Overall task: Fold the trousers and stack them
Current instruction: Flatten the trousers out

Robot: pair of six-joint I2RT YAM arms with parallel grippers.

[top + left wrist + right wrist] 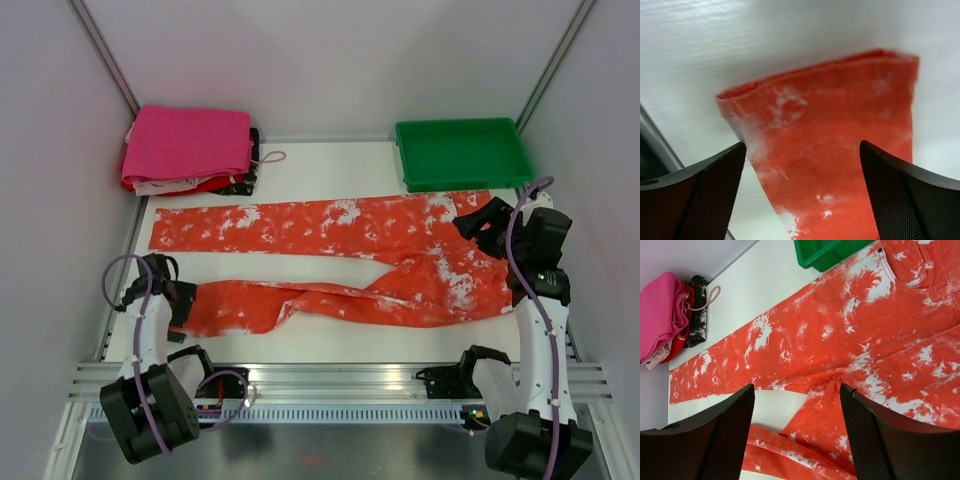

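The left gripper hangs open over the near cuff of the trousers; the right gripper gapes, empty, above their waist. The trousers lie flat, a tray just beyond the waist and a cloth pile past the far cuff.

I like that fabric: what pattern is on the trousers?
Orange-red with white mottled blotches, like tie-dye; the trousers show best in the right wrist view.

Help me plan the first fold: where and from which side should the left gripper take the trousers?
Take the trousers by the near leg's hem, coming from above at its left end. That cuff lies flat on the table with its edges free, and the open left gripper is poised over it.
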